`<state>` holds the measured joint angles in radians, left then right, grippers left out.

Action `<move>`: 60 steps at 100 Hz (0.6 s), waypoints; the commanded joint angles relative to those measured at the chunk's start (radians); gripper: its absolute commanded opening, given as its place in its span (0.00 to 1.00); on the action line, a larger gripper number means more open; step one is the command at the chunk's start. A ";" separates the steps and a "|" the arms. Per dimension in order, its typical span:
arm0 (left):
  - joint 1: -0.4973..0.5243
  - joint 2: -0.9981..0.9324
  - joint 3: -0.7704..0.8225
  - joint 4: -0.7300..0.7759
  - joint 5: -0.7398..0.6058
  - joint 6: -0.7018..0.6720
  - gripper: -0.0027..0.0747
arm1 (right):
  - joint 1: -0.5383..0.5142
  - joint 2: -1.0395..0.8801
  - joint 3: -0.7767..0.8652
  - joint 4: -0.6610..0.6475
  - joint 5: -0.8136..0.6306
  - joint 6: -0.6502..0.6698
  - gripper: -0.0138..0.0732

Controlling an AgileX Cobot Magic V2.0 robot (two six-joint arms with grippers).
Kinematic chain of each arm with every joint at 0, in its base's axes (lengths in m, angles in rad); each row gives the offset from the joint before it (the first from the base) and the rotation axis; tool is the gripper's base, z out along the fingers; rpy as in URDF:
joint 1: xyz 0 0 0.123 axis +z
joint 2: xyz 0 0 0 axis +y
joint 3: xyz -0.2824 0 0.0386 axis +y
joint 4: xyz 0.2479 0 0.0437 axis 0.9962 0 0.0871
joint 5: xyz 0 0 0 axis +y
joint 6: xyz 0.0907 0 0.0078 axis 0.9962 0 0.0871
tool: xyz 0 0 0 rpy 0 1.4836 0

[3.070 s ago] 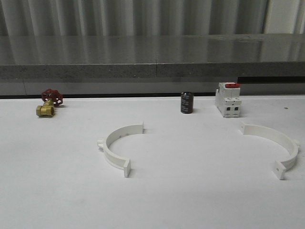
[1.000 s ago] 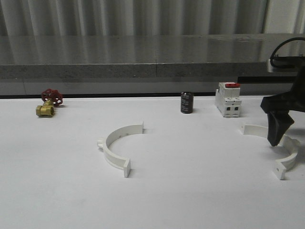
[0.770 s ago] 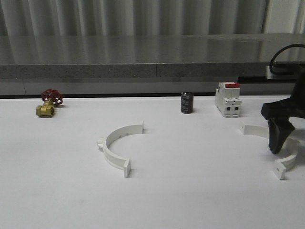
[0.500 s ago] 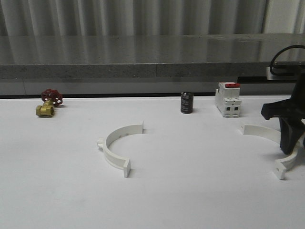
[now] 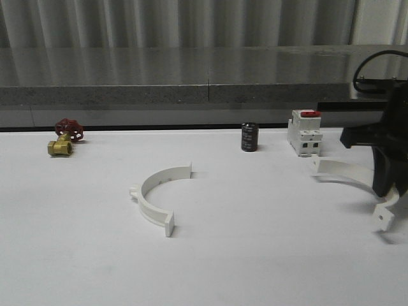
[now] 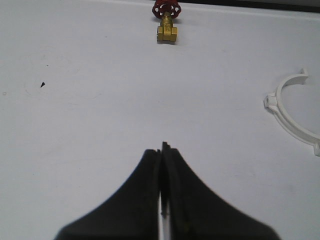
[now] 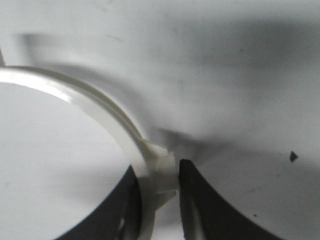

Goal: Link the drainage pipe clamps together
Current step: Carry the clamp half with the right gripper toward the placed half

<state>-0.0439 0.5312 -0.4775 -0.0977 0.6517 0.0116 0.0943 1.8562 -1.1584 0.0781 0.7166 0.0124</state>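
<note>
Two clamps: left clamp [image 5: 156, 199] centre frame; right clamp [image 5: 357, 182] at right edge.
Right fingers [image 7: 200, 210]: gripping right clamp.
Left fingers [image 6: 145, 200]: closed, empty.

No readable text, label, brand or number on anything in view.

White half-ring clamp [image 7: 107, 117] pinched between black fingers [image 7: 197, 200] of the right gripper [image 7: 157, 187], above white table [image 7: 225, 75], small dark speck [image 7: 293, 156]

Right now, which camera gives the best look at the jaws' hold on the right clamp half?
The right wrist view: the right clamp half sits pinched between the jaws. The front view shows its two ends, but the right gripper hides the contact.
</note>
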 commanded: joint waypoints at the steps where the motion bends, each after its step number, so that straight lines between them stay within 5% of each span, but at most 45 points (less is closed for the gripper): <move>1: 0.002 0.001 -0.029 -0.008 -0.070 0.004 0.01 | 0.045 -0.057 -0.058 0.016 0.012 0.021 0.09; 15: 0.002 0.001 -0.029 -0.008 -0.070 0.004 0.01 | 0.173 -0.047 -0.116 -0.014 0.010 0.175 0.09; 36: 0.002 0.001 -0.029 -0.008 -0.070 0.004 0.01 | 0.346 0.025 -0.249 -0.230 0.064 0.543 0.09; 60: 0.002 0.001 -0.029 -0.008 -0.070 0.004 0.01 | 0.424 0.127 -0.364 -0.292 0.133 0.656 0.09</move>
<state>-0.0439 0.5312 -0.4775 -0.0977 0.6517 0.0116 0.5076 2.0188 -1.4732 -0.1791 0.8431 0.6422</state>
